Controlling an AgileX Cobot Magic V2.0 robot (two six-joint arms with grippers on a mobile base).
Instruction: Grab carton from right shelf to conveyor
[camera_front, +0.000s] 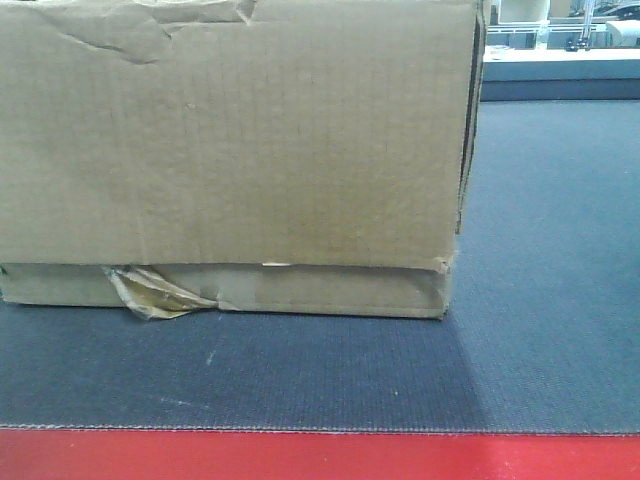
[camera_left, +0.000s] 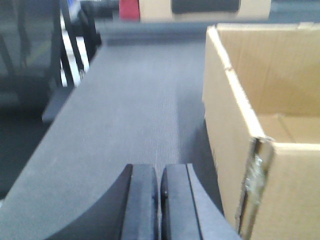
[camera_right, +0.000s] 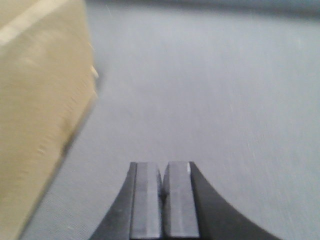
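The left gripper (camera_left: 160, 200) shows at the bottom of its wrist view as two dark fingers (camera_left: 142, 205) standing side by side, pressed together with only a thin seam between them and nothing caught there. Each finger curves outward at its outer edge. The right gripper (camera_right: 163, 200) looks much the same in its own wrist view: two grey-faced fingers (camera_right: 146, 200) brought together, flat inner faces meeting along a narrow line, empty. Both point forward and slightly downward. Neither arm shows in the front view.
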